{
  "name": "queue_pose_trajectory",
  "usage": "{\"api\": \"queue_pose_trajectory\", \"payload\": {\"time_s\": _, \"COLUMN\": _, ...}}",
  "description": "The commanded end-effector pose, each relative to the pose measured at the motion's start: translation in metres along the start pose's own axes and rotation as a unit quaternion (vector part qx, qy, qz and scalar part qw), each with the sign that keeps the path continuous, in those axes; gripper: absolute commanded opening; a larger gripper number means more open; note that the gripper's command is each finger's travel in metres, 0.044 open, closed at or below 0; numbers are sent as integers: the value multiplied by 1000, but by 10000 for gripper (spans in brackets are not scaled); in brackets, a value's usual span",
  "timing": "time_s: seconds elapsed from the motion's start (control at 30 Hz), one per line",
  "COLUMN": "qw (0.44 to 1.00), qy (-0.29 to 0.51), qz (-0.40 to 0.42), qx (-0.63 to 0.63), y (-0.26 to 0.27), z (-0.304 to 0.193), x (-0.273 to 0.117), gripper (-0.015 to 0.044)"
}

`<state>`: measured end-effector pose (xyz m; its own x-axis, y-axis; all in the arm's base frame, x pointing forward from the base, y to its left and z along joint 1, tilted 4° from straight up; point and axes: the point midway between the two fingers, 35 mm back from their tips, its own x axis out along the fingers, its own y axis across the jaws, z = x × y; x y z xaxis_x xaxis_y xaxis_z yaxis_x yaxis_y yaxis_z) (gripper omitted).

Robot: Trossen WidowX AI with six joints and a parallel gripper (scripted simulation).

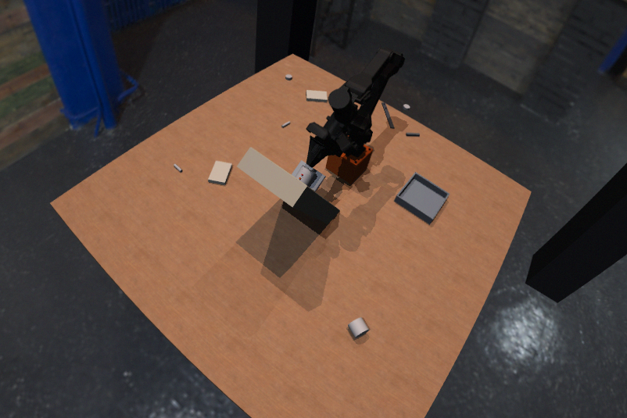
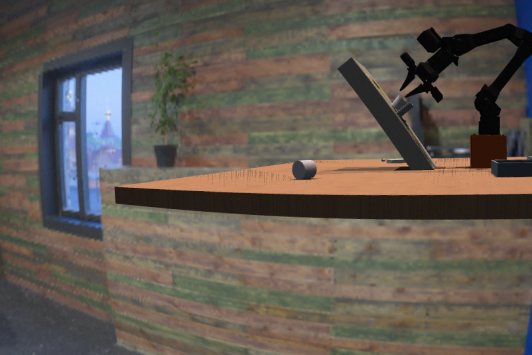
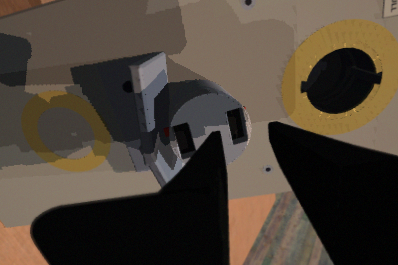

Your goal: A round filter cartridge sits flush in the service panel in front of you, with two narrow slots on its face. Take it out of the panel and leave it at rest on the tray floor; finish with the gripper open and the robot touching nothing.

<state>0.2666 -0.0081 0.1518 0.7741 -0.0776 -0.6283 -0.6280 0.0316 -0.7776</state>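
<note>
The grey filter cartridge (image 1: 306,176) (image 2: 399,103) (image 3: 207,107) is out of the panel's round socket. It sits against the angled grey bracket (image 2: 404,109) (image 3: 150,96) on the tilted service panel (image 1: 272,176) (image 3: 225,27). Its face, with two dark slots, points toward the wrist camera. My gripper (image 2: 403,93) (image 3: 244,135) is open, fingers partly apart. In the wrist view one fingertip overlaps the face between the slots, and the other is beyond the cartridge's right side; contact cannot be told. The grey tray (image 1: 420,198) (image 2: 511,168) holds nothing.
The empty socket (image 3: 341,81) has a yellow ring. A second yellow ring (image 3: 31,135) is on the panel's left. A loose grey cylinder (image 1: 358,327) (image 2: 304,169) lies on the table. The orange robot base (image 1: 346,167) stands between panel and tray. Several small blocks lie behind.
</note>
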Motion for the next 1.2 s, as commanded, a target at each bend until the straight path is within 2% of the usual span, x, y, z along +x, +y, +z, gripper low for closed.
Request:
{"api": "queue_pose_trajectory", "payload": {"time_s": 0.0, "qw": 999, "qy": 1, "qz": 33, "qx": 1, "y": -3, "z": 0, "x": 1, "gripper": 115}}
{"api": "queue_pose_trajectory", "payload": {"time_s": 0.27, "qw": 988, "qy": 6, "qz": 152, "qx": 4, "y": -8, "z": 0, "x": 1, "gripper": 115}}
{"api": "queue_pose_trajectory", "payload": {"time_s": 1.17, "qw": 988, "qy": 7, "qz": 154, "qx": 5, "y": -8, "z": 0, "x": 1, "gripper": 115}}
